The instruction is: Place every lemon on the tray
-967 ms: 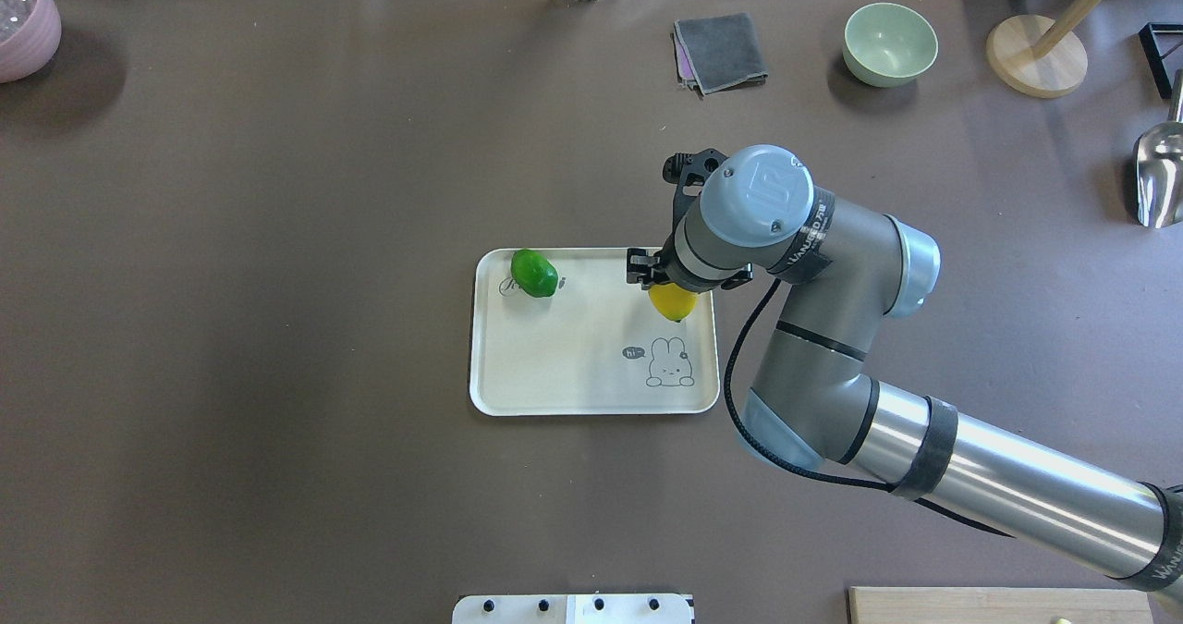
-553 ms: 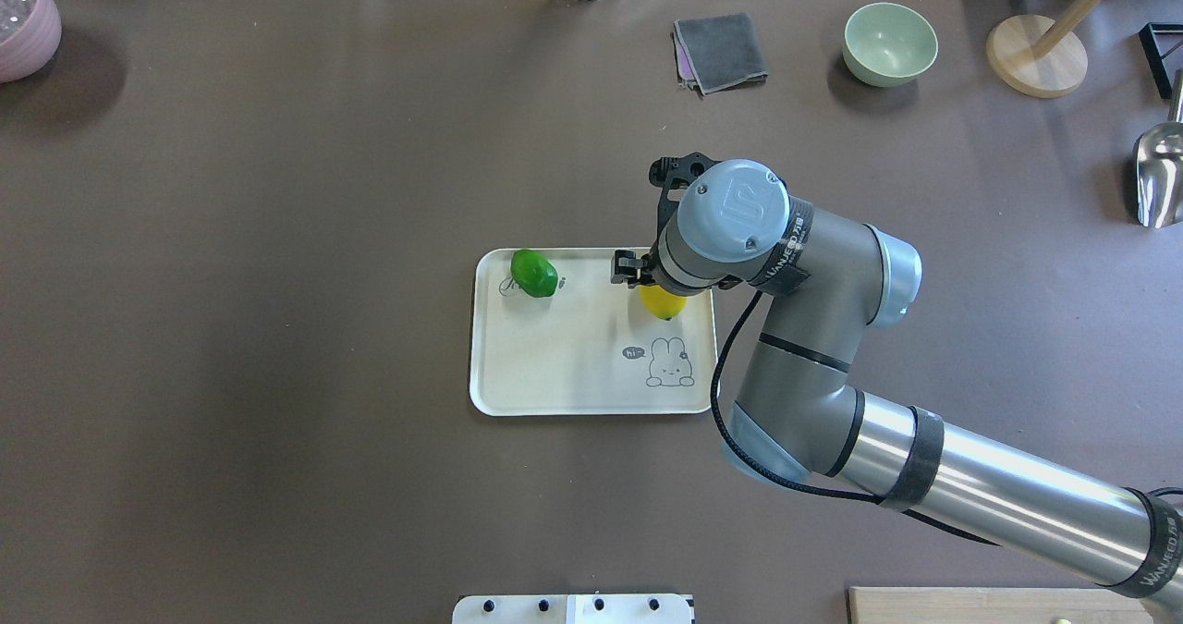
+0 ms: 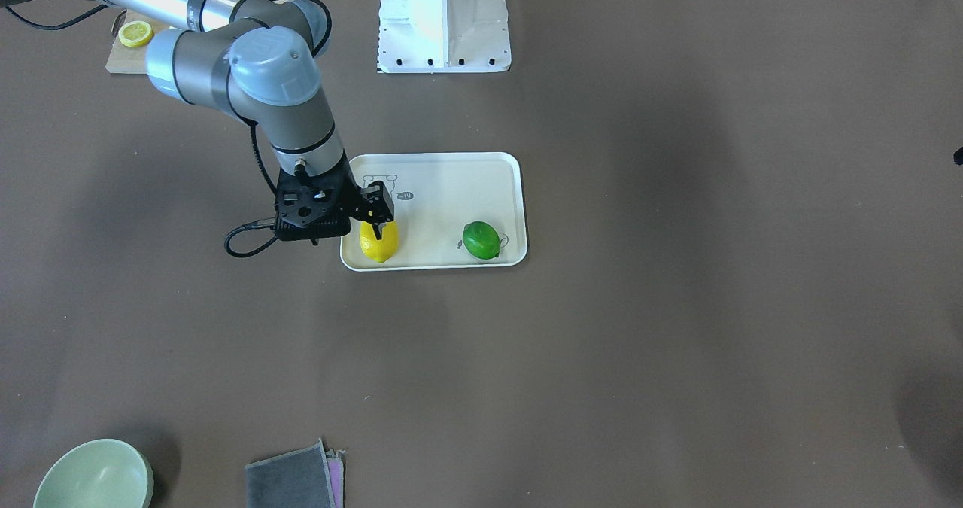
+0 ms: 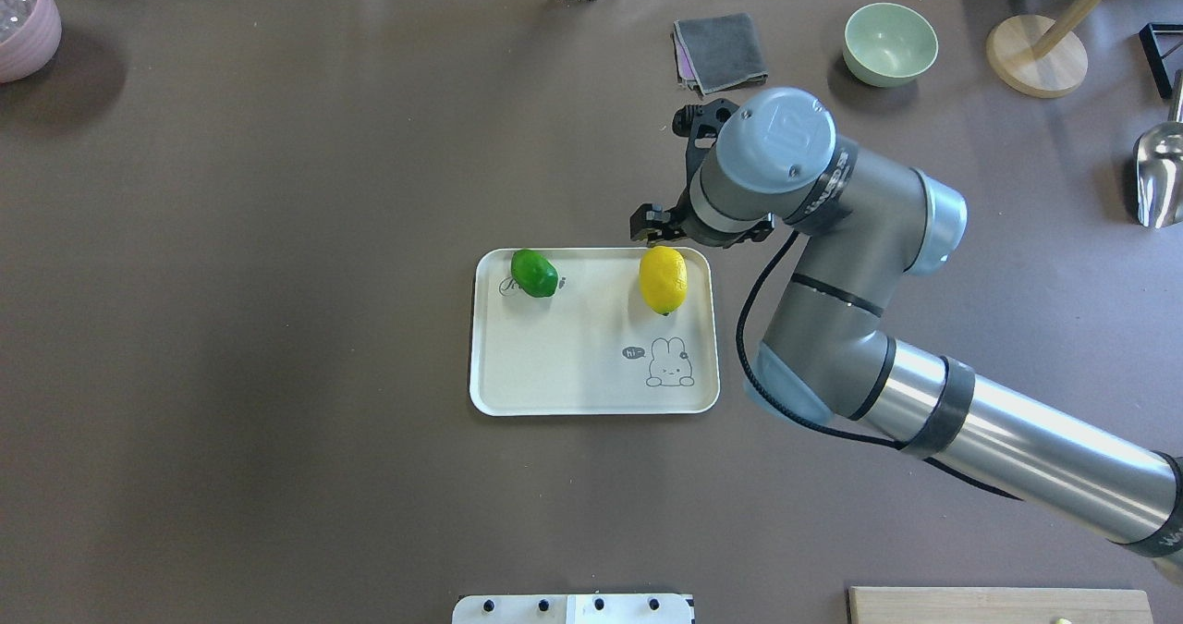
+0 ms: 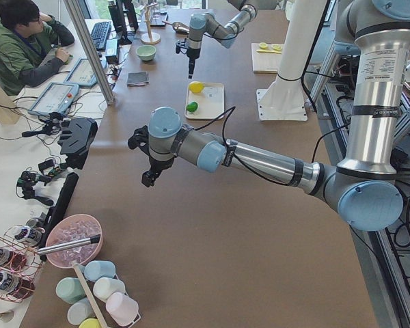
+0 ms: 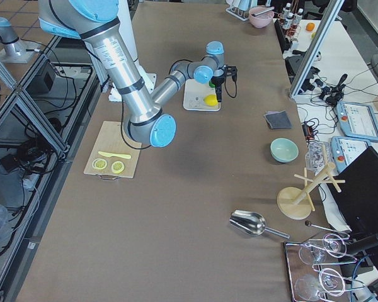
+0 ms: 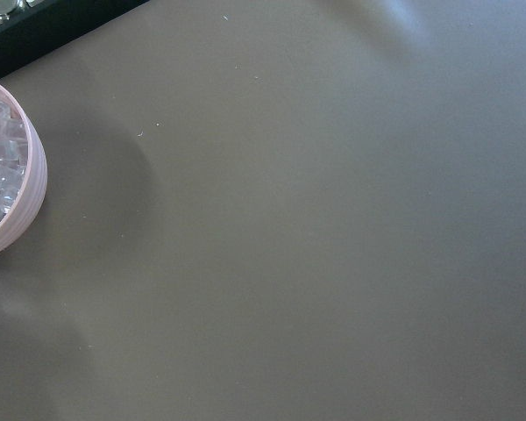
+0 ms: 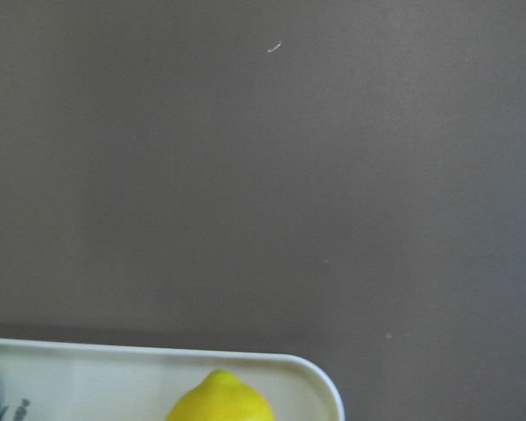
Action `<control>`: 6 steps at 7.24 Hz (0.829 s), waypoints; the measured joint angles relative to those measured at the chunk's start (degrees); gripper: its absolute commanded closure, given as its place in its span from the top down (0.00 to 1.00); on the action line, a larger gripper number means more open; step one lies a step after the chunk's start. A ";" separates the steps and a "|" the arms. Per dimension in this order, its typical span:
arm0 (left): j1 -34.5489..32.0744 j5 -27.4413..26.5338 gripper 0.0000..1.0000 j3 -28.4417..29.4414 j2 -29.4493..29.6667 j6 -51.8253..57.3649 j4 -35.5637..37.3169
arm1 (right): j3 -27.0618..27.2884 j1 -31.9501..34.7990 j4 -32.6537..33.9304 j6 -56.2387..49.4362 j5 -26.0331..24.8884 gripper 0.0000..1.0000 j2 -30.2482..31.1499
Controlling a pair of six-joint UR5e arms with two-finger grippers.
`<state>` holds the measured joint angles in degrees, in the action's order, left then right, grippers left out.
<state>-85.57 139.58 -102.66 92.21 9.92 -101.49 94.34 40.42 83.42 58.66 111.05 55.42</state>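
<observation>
My right gripper (image 3: 378,217) holds nothing (its opening I cannot tell). The yellow lemon (image 4: 663,278) on the tray (image 4: 554,374) looks light, smooth and rolls easily, so I would grip its middle.

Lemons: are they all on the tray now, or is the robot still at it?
It looks finished. Done: the green lemon and the yellow lemon both lie on the tray, apart from each other. In hand: nothing; the right claw hangs empty by the tray's edge, close to the yellow lemon. Left: no other whole lemon shows on the table, so probably only backing away.
</observation>
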 measured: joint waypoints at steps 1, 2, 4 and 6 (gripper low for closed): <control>0.00 -0.03 0.98 0.24 -0.80 0.02 0.06 | 0.61 4.26 1.51 -6.86 4.57 1.00 1.37; 0.00 -0.05 0.98 1.55 -2.36 0.05 0.07 | 1.62 8.49 2.39 -13.35 7.76 1.00 3.77; -0.43 -0.45 0.98 4.87 -7.35 0.05 -3.71 | 4.85 16.32 2.88 -25.63 12.25 1.00 10.54; -3.55 -0.29 0.99 6.13 -11.40 -0.29 -5.81 | 8.10 25.40 1.36 -39.59 15.57 1.00 20.55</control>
<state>-89.11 139.29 -96.53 80.81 9.63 -107.31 102.44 65.83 84.79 19.07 126.62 75.98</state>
